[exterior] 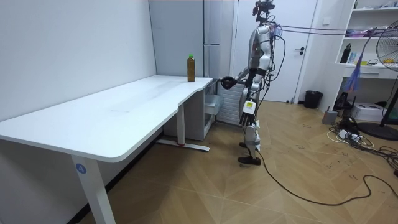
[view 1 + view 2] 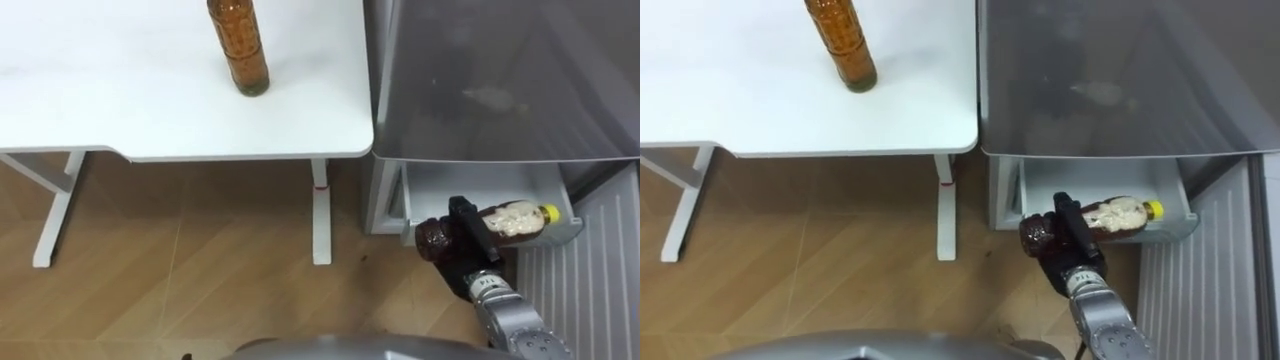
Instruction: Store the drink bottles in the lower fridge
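While a bottle [image 2: 508,221] is clasped sideways by the curled right hand [image 2: 458,240] over the open drawer [image 2: 438,186], it could be jammed on the rim if lowered crooked; a second bottle [image 2: 240,50] is seen on the table [image 2: 140,100] near the edge beside the fridge.

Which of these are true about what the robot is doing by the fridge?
1. A brown bottle stands upright on the white table. True.
2. The robot's right hand is empty. False: its fingers are curled round a yellow-capped bottle.
3. The yellow-capped bottle is held on its side at the fridge's open lower drawer. True.
4. Two bottles stand on the table. False: one stands there, near the edge beside the fridge.
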Motion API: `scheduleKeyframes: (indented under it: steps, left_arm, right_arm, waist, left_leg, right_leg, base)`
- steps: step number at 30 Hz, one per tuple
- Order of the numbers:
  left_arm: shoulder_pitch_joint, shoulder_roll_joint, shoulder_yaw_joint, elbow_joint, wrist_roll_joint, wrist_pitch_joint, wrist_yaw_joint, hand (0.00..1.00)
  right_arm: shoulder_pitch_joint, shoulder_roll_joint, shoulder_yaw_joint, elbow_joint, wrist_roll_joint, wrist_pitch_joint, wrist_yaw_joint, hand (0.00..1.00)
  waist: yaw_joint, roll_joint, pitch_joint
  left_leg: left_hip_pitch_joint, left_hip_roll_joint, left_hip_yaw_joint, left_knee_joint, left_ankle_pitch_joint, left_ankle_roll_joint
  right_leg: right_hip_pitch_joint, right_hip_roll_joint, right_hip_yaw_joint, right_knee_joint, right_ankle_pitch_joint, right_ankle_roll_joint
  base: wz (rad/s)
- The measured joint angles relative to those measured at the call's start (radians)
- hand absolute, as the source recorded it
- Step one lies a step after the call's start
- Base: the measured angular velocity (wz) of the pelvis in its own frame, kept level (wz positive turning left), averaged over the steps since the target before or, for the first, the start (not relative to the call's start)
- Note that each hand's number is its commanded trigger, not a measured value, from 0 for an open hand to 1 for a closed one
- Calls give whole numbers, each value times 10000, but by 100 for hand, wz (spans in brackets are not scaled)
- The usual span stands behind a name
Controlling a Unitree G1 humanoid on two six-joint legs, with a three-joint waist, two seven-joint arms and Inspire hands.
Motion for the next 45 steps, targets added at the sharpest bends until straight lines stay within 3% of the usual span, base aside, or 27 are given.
scheduleKeyframes:
  steps: [11, 17, 21, 28, 34, 38, 45]
  left_arm:
    - [-8, 58, -28, -323, 96, 1, -492, 0]
    - [-281, 80, -32, -488, 91, -127, -536, 0]
    - [-658, 129, -35, -262, 101, -166, -517, 0]
    - [-1159, 279, -209, -199, 82, -253, -508, 0]
    - [-1400, 448, -220, -185, -131, -336, -492, 0]
    - [-1636, 453, -234, -65, -286, -371, -430, 0]
    - [-2126, 519, -260, 100, -301, -389, -373, 0]
  right_arm:
    - [-171, -19, -531, 17, 391, -201, -8, 100]
    - [-1744, -24, -1167, 1320, 552, -172, -63, 100]
    - [-3145, -82, -1930, 2408, 555, -215, -63, 100]
    - [-4639, -105, -2873, 4396, 557, -160, 131, 100]
    - [-5588, -246, -3309, 5499, 735, -144, 61, 100]
    - [-6178, -367, -3468, 5922, 751, -108, 8, 100]
    - [-7143, -980, -3473, 6704, 633, 126, -85, 100]
  waist:
    - [11, -36, 12]
    - [-24, 24, 37]
    - [-47, 147, 158]
    - [-1, 218, 211]
    - [241, 140, 282]
    - [330, 84, 325]
    - [528, -128, 450]
  left_leg:
    - [-321, -78, -235, 165, 6, 9]
    - [-1219, -120, -307, 516, 40, 53]
    - [-1813, -182, -436, 871, 55, 76]
    - [-3487, -488, -471, 1770, 102, 158]
    - [-4924, -612, -286, 2542, 124, 185]
    - [-5496, -616, -230, 2810, 155, 195]
    - [-6423, -678, -89, 2979, 227, 259]
  right_leg:
    - [-187, -73, -197, -44, -39, 33]
    - [-1036, -169, -287, 393, -38, 20]
    - [-1544, -285, -465, 729, -73, 10]
    - [-3557, -824, -446, 2552, -588, -3]
    - [-5305, -1114, -182, 3751, -829, -138]
    - [-5893, -1163, -130, 4056, -850, -177]
    - [-6940, -1424, -128, 4562, -856, -223]
  base:
    - [5]
    - [4]
    - [11]
    - [10]
    - [-1]
    - [0]
    - [3]
